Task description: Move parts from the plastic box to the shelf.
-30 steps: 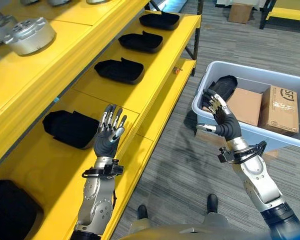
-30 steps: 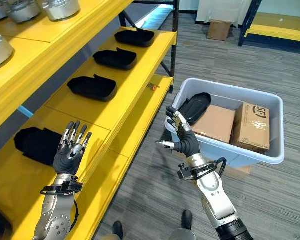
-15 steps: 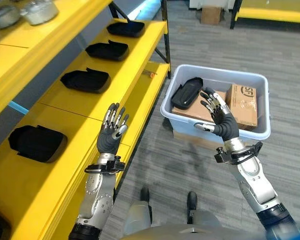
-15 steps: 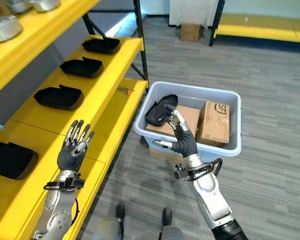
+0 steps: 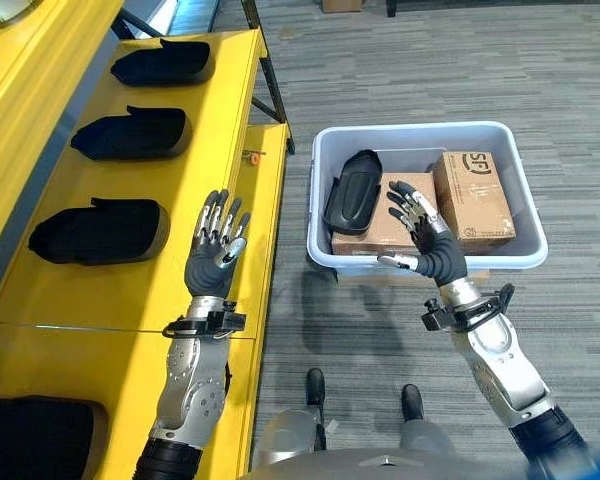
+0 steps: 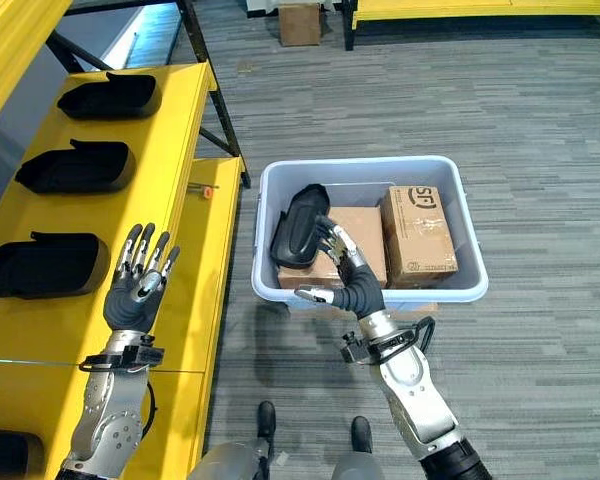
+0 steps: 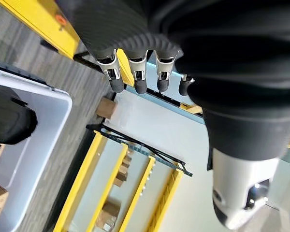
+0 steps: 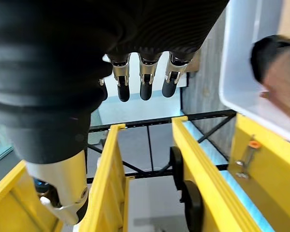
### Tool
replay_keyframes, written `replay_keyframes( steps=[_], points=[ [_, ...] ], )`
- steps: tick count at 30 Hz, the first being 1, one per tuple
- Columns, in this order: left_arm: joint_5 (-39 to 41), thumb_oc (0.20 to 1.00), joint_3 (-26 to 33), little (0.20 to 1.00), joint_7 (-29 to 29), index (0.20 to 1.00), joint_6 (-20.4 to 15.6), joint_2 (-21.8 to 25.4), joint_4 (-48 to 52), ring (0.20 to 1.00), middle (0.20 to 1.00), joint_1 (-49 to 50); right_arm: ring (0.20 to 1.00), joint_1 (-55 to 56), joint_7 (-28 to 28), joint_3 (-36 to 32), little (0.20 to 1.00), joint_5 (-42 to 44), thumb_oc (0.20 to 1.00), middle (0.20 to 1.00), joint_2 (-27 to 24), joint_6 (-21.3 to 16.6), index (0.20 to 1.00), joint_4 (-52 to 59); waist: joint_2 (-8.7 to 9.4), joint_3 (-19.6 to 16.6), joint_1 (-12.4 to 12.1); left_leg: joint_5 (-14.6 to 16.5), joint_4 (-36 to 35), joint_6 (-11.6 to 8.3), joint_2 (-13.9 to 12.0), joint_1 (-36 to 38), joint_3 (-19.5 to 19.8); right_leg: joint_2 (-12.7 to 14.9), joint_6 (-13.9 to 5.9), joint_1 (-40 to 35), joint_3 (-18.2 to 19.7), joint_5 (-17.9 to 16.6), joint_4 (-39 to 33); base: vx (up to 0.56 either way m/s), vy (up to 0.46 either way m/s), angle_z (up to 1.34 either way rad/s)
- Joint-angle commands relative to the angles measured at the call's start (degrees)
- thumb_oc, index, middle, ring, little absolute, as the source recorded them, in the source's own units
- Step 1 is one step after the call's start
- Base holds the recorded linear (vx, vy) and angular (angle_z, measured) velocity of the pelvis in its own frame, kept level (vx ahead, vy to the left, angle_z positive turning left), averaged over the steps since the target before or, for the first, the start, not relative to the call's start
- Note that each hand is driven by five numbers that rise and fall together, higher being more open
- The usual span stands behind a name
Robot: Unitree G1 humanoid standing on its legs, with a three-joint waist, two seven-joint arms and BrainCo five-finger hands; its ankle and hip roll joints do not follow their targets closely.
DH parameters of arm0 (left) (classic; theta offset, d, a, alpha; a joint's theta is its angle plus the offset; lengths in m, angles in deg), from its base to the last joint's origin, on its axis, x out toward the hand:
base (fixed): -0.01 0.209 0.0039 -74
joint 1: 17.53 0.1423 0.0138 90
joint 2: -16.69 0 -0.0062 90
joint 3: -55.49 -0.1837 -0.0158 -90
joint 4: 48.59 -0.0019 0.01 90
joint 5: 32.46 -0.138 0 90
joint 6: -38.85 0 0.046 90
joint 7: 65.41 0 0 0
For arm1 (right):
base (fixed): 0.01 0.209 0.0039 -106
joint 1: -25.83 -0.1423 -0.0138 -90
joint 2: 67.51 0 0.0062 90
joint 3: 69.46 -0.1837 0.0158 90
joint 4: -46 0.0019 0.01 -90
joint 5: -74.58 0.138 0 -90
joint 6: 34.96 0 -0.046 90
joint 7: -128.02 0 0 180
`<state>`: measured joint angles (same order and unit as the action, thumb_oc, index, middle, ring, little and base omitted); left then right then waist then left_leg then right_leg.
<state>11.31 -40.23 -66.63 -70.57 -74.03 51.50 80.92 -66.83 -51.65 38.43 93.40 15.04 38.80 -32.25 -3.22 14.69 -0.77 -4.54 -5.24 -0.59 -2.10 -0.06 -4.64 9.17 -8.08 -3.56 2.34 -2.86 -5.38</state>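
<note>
A grey plastic box (image 5: 525,225) stands on the carpet to the right of the yellow shelf (image 5: 150,270). In it a black part (image 5: 352,190) leans against the left wall, beside two cardboard cartons (image 5: 470,197). My right hand (image 5: 430,250) is open, fingers spread, raised just in front of the box's near rim and holding nothing. My left hand (image 5: 212,262) is also open and empty, held up over the shelf's front edge. Three black parts (image 5: 100,230) lie in a row on the shelf, and one more (image 5: 35,440) sits at the near left.
A small orange tag (image 5: 247,156) sticks out at the shelf's edge. The shelf's dark steel post (image 5: 265,80) rises to the left of the box. A brown carton (image 6: 300,20) and another yellow rack (image 6: 480,8) stand far back across the grey carpet.
The camera has tilted down and swung, so the whole scene shifted; the box now sits centred. Both hands stay raised and open, the right one still just before the box.
</note>
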Motion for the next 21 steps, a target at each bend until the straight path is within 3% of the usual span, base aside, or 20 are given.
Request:
replay_keyframes(
  steps=[1,5,6,11,13,14,16,17,19,21],
  points=[
    [-1.7,1.000,1.5,1.000,0.3,1.000,-3.2,1.2,1.8,1.000,1.000,-0.7,1.000,-0.4,-0.1,-0.8,1.000,-1.2,1.000,1.000,-0.1,-2.0,1.000,0.4,2.57,-6.7,0.8,-2.6,1.5,-4.67,-5.0,-3.8,-0.7,1.9,-0.69,-1.0,-0.7,2.4,0.4,0.02,0.031,-0.13],
    [-1.8,1.000,1.4,1.000,0.7,1.000,-3.3,1.6,1.7,1.000,1.000,-1.4,1.000,-1.5,0.1,-0.2,1.000,-1.6,1.000,1.000,-0.1,-1.8,1.000,0.0,3.52,-6.7,0.5,-0.7,3.6,-3.81,-4.1,-5.1,-0.6,3.0,-1.34,-0.6,-0.7,2.0,0.4,0.03,0.056,-0.13],
    [-1.6,1.000,1.3,1.000,0.9,1.000,-3.3,1.8,1.8,1.000,1.000,-2.0,1.000,-2.6,0.1,0.5,1.000,-1.6,1.000,1.000,0.0,-1.7,1.000,-0.5,4.23,-6.6,0.1,1.5,6.2,-2.89,-2.8,-6.4,-0.1,4.2,-2.10,-0.7,-0.8,1.6,0.4,0.05,0.094,-0.02],
    [-1.6,1.000,1.4,1.000,1.2,1.000,-3.4,2.7,2.2,1.000,1.000,-2.2,1.000,-3.5,-0.2,1.2,1.000,-1.5,1.000,1.000,0.7,-1.5,1.000,-1.1,5.01,-6.3,-0.6,4.7,9.2,-1.06,-0.7,-7.5,0.6,6.4,-3.22,-0.3,-0.8,1.7,3.6,0.05,0.117,0.03],
    [-2.0,1.000,1.3,1.000,1.4,1.000,-3.2,3.1,2.0,1.000,1.000,-2.5,1.000,-3.5,-0.4,1.5,1.000,-1.7,1.000,1.000,1.5,-1.4,1.000,-1.5,5.21,-6.4,-1.0,5.7,9.2,0.13,0.6,-7.1,1.0,7.2,-4.21,1.3,-0.3,0.3,7.6,0.05,0.143,0.03],
    [-2.6,1.000,0.7,1.000,1.8,1.000,-3.2,3.5,1.3,1.000,1.000,-3.4,1.000,-4.0,-0.4,2.3,1.000,-1.8,1.000,1.000,1.9,-1.2,1.000,-2.1,4.91,-5.9,-0.7,5.8,8.3,1.25,1.7,-6.1,1.5,7.0,-5.23,4.5,1.4,-3.9,13.5,0.02,0.183,-0.04],
    [-2.6,1.000,0.5,1.000,2.2,1.000,-3.3,4.0,1.3,1.000,1.000,-4.0,1.000,-4.7,-0.5,3.1,1.000,-1.6,1.000,1.000,2.2,-1.1,1.000,-2.3,3.85,-4.7,-0.3,5.6,7.6,1.91,1.7,-5.4,2.1,4.9,-4.90,8.1,2.8,-4.9,19.2,0.02,0.170,-0.05],
    [-3.0,1.000,0.7,1.000,2.4,1.000,-3.3,4.3,1.3,1.000,1.000,-4.3,1.000,-5.0,-0.4,3.6,1.000,-1.8,1.000,1.000,2.6,-0.9,1.000,-2.5,3.32,-4.3,-0.4,6.1,7.0,2.09,1.7,-4.5,2.0,5.1,-4.21,10.1,1.7,-4.9,20.3,0.08,0.109,-0.01],
    [-3.1,1.000,0.5,1.000,2.5,1.000,-3.6,4.3,1.3,1.000,1.000,-4.8,1.000,-5.7,-0.2,4.1,1.000,-1.9,1.000,1.000,2.8,-0.7,1.000,-2.8,2.95,-4.0,0.1,6.8,5.6,1.92,2.1,-2.6,1.5,6.1,-3.17,12.0,-0.7,-5.5,15.9,0.14,0.022,-0.12],
    [-2.9,1.000,1.0,1.000,2.9,1.000,-3.9,4.4,1.1,1.000,1.000,-5.3,1.000,-7.0,0.3,4.2,1.000,-2.2,1.000,1.000,2.8,-0.8,1.000,-3.2,2.99,-3.3,0.9,8.1,4.7,1.01,1.7,-0.5,1.5,8.1,-3.52,14.2,-2.6,-8.3,7.5,0.21,-0.123,-0.16]
  ],
)
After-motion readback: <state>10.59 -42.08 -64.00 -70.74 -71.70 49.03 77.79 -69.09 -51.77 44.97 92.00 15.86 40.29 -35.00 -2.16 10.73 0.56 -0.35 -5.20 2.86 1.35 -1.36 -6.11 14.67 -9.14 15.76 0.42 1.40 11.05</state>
